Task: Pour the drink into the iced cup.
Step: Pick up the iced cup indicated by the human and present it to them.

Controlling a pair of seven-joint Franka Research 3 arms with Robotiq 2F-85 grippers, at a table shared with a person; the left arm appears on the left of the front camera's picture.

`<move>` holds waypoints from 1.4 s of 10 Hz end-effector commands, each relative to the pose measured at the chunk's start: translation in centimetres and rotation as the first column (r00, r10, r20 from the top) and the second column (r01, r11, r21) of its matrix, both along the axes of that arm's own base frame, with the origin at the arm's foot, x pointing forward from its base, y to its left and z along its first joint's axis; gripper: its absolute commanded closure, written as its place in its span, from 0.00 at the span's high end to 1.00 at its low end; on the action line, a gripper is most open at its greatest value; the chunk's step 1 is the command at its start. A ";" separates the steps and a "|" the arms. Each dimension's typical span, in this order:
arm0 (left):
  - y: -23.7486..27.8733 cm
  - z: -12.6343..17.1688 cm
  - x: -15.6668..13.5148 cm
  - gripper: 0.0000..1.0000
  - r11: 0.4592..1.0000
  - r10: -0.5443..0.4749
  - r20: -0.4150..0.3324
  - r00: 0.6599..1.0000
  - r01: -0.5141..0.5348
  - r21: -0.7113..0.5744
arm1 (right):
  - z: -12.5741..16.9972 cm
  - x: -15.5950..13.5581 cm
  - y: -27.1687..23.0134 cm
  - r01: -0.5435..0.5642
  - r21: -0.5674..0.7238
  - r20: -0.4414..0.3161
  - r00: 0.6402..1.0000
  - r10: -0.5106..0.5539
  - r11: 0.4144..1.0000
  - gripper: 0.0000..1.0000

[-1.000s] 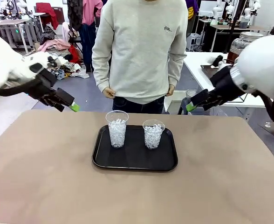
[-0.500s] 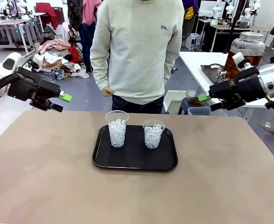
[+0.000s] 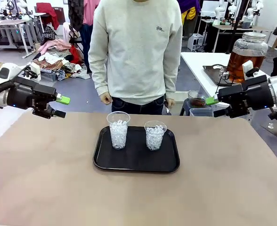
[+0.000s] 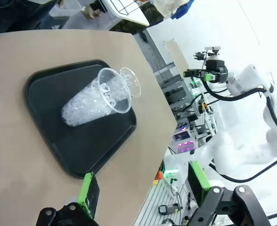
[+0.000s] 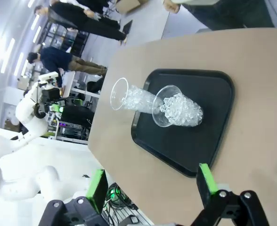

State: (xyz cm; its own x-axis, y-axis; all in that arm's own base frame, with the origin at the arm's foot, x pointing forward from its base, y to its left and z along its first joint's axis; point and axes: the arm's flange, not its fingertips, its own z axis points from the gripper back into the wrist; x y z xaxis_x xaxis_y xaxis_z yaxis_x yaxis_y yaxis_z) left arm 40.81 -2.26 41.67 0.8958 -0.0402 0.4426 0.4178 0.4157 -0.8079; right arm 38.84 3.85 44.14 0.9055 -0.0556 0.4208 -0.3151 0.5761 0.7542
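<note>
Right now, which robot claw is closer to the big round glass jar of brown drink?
Right. The open right gripper hovers well in front of the big round glass jar of amber-brown drink. The open left gripper hovers far off, over the tan table's left edge.

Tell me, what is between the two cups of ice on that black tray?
Nothing. In the front view a bare strip of the black tray separates the taller cup from the shorter cup; they stand apart.

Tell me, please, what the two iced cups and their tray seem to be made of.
Taller clear ice-filled cup and shorter clear ice-filled cup: likely thin glossy plastic; ice shows through the walls. Black rounded-corner tray: probably moulded plastic, semi-matte, faint sheen on its raised rim.
</note>
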 end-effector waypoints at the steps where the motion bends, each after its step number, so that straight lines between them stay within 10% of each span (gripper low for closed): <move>1: -0.1 0.8 0.1 1.00 1.000 0.017 0.021 1.000 -0.017 0.023 | 0.5 0.1 -0.5 0.016 0.029 0.012 1.000 -0.016 0.999 1.00; 14: 5.7 -4.8 5.5 1.00 0.968 0.011 -0.156 0.988 -0.050 -0.247 | -3.8 3.1 -5.3 -0.057 0.363 -0.134 0.985 0.112 0.930 1.00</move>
State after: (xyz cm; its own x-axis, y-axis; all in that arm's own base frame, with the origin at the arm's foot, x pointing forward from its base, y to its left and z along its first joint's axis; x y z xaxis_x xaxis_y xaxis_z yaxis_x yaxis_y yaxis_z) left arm 45.70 2.99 37.06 0.9501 0.0508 0.3077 0.2871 0.2430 -0.9266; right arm 41.12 -1.13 40.42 0.9714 -0.0846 0.2218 -0.1904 0.2800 0.9409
